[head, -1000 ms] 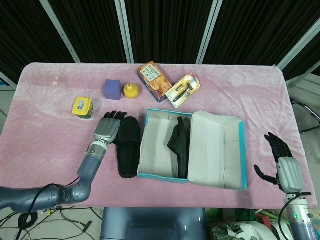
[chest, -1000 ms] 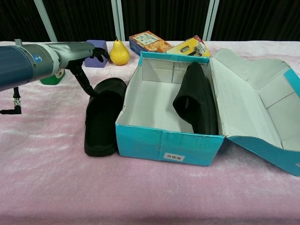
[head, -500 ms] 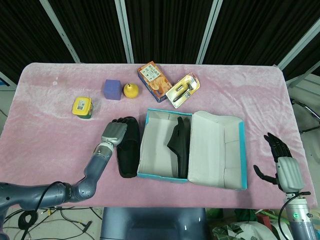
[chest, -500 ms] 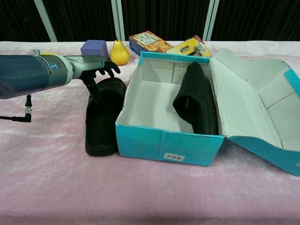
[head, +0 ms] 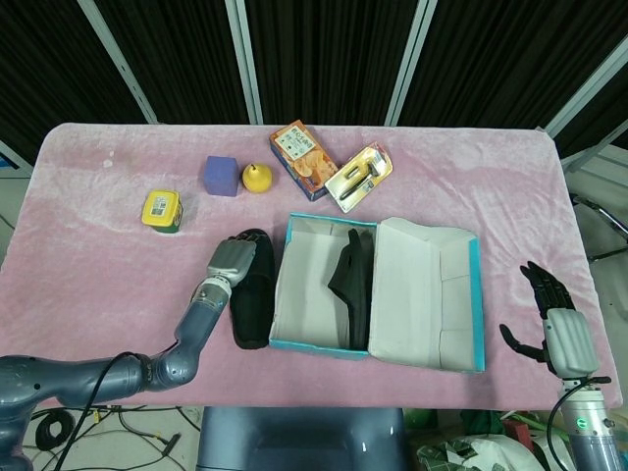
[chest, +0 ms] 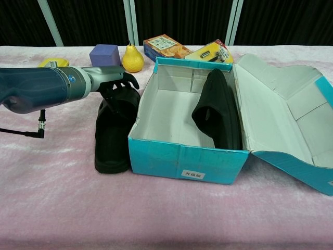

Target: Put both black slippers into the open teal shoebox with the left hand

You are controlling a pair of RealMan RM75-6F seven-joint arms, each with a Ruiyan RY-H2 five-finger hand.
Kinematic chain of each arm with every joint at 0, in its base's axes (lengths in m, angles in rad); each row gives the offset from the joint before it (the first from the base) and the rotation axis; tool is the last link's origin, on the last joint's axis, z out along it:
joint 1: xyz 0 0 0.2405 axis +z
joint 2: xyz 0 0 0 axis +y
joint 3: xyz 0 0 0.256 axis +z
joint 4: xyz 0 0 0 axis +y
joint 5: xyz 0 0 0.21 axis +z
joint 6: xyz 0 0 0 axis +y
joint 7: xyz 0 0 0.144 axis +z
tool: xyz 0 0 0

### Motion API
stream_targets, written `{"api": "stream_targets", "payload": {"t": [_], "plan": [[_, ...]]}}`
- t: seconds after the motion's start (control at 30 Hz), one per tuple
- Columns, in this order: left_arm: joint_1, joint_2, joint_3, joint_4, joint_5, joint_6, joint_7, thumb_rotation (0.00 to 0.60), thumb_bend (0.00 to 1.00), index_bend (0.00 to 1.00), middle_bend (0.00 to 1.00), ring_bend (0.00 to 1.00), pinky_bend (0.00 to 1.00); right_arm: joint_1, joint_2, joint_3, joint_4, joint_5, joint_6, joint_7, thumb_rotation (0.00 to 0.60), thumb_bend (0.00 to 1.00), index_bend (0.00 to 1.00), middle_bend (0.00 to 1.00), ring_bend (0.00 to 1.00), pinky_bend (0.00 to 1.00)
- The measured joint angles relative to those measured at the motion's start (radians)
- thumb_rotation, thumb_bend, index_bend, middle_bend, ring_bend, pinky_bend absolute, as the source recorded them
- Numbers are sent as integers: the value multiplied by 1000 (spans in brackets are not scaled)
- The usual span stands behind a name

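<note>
- Left hand (head: 234, 259): now lies over the toe end of the loose slipper (head: 251, 294), having moved rightward from beside it a second ago. In the chest view its fingers (chest: 120, 80) curl down over the upper; whether they actually grip cannot be told.
- Loose slipper: lies flat on the pink table (head: 88, 255), just beside the left wall of the shoebox (head: 294, 343), lengthwise parallel to it. Its position looks unchanged from the earlier frames, so it is probably not yet lifted.
- Boxed slipper (head: 353, 285): stands on edge inside the shoebox, leaning toward the right side of the tray, as before.
- Task state: one slipper is in, one remains out; the hand's arrival on the second slipper suggests that a grasp is being set up.
- Right hand (head: 561, 334): idle at the table's near right edge, fingers spread, holding nothing; no shift from the earlier frames.
- Bystanders: pear (head: 256, 177), purple cube (head: 221, 176), yellow tin (head: 161, 210) and two packets at the far side, all undisturbed.
</note>
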Motion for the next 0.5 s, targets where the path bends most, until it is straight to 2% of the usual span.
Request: {"api": "stream_targets", "payload": {"t": [0.1,0.3,0.5], "plan": [[-12,-16,5,35,1,-10,1,594,195,201,220,178,213,-1,2,1,-3,1,2,-3,600,225,0,24,0,91],[-24,-51,9,102,20,-19,-16,598,264,352,430,417,419,-5,6,0,-13,3,5,-10,600,225,0,24,0,91],[-4,-56,-3,113,104,-14,-100,600,266,413,476,438,433,-8,11,1,-23,1,12,-17,600,224,0,24,0,91]]}}
